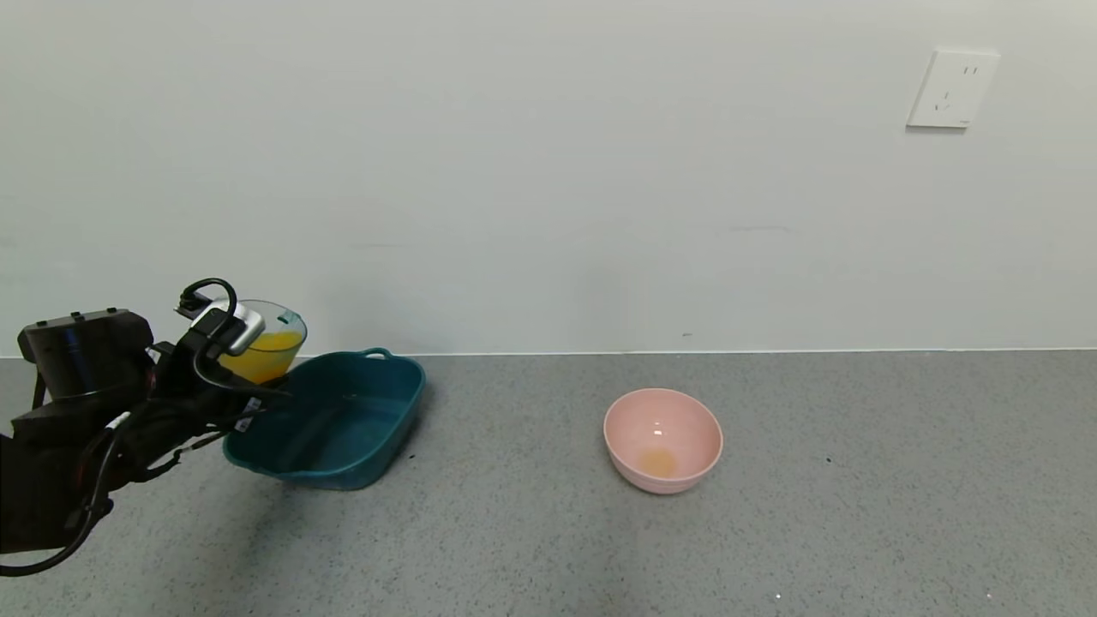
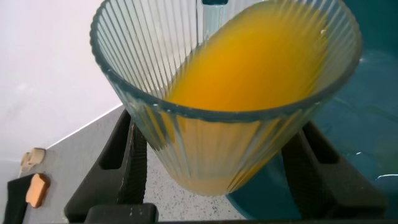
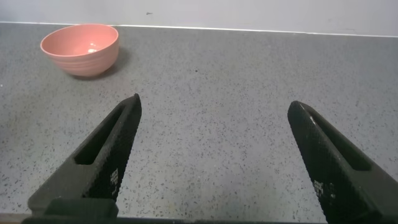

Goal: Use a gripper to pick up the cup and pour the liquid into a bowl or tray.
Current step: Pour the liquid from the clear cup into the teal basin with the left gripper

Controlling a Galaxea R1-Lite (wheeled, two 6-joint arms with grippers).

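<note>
My left gripper clamps the cup, tilted toward the teal basin at its 3 o'clock so the liquid nears the rim. My right gripper hangs spread wide over the worktop, idle.

Hidden and cut-off parts
The left claw hides the cup's lower body; the basin's outline runs off-frame.
</note>
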